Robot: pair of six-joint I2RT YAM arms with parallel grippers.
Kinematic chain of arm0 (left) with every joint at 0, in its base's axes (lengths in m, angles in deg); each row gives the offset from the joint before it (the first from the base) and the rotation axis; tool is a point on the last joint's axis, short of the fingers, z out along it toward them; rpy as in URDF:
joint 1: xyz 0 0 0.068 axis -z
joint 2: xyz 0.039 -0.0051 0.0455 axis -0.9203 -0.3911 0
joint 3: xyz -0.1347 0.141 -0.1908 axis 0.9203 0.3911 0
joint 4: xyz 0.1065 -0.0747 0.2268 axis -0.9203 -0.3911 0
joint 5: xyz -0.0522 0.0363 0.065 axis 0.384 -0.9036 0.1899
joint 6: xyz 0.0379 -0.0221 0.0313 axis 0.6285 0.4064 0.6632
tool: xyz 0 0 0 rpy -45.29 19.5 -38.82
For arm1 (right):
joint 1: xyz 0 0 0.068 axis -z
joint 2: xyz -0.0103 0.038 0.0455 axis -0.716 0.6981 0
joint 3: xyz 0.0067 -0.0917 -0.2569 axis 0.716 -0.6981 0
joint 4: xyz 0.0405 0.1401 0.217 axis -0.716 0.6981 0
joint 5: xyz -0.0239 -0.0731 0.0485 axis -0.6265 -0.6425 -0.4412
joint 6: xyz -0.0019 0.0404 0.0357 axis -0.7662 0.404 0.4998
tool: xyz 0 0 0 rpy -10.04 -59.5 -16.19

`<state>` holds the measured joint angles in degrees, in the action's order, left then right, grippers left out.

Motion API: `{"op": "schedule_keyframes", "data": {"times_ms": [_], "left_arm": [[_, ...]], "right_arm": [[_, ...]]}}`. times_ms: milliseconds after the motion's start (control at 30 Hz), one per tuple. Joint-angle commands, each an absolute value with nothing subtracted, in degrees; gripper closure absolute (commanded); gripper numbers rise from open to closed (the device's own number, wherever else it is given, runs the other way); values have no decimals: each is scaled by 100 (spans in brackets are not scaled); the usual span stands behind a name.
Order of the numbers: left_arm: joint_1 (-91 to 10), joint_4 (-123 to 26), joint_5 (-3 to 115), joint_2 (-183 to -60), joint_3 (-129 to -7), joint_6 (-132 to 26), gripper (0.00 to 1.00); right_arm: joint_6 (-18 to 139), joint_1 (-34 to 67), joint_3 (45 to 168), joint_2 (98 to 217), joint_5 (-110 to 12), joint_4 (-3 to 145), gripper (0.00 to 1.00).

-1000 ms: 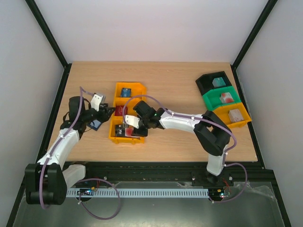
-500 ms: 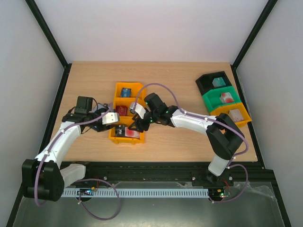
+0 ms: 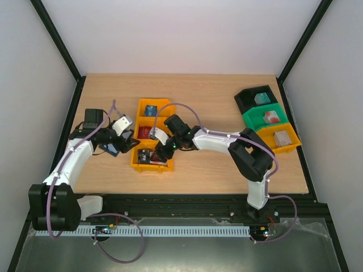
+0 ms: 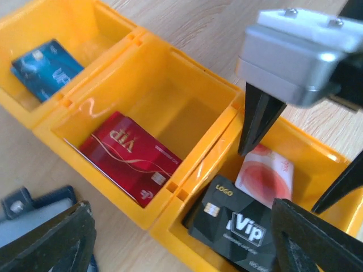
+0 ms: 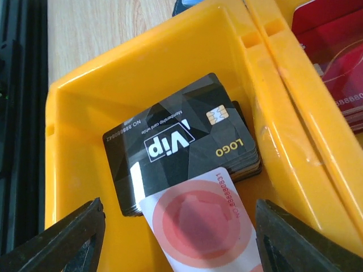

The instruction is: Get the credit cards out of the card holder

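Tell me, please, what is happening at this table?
Cards from a wallet are being sorted into a yellow bin. The open right pincer hangs over a pink-and-white card lying on the black cards in the near compartment. The open left pincer is beside the wallet. A red card and a blue card lie in the others.

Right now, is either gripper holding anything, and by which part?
Nothing is held. The right gripper stands open astride the white-and-red card, which lies on the black cards; the left gripper is open and empty.
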<state>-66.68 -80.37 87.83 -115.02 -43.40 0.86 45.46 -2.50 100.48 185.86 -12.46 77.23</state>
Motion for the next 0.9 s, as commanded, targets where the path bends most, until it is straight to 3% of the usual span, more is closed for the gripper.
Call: {"op": "schedule_keyframes", "data": {"times_ms": [0, 67, 167, 300, 533, 667, 867], "left_arm": [[-6661, -8174, 8666, -11371, -4123, -1137, 11], [-6622, -8136, 8413, -11398, -3973, -1178, 3], [-6616, -7861, 7981, -11493, -3706, -1194, 2], [-6566, -7451, 7868, -11578, -3460, -1109, 4], [-6399, -7057, 7963, -11626, -3169, -1238, 6], [-6378, -6845, 7873, -11631, -3096, -1370, 14], [-6333, -6697, 7413, -11887, -3194, -1853, 15]], "right_arm": [[4229, -424, 10448, 18802, -1726, 8154, 28], [4176, -467, 10564, 18902, -1836, 8305, 27], [4185, -502, 10638, 19000, -2015, 8343, 26], [4129, -531, 10806, 19165, -2267, 8448, 19], [4141, -642, 10869, 19376, -2312, 8390, 19], [4084, -654, 10837, 19458, -2286, 8544, 22], [4122, -633, 10538, 18861, -2181, 8549, 23]]}}
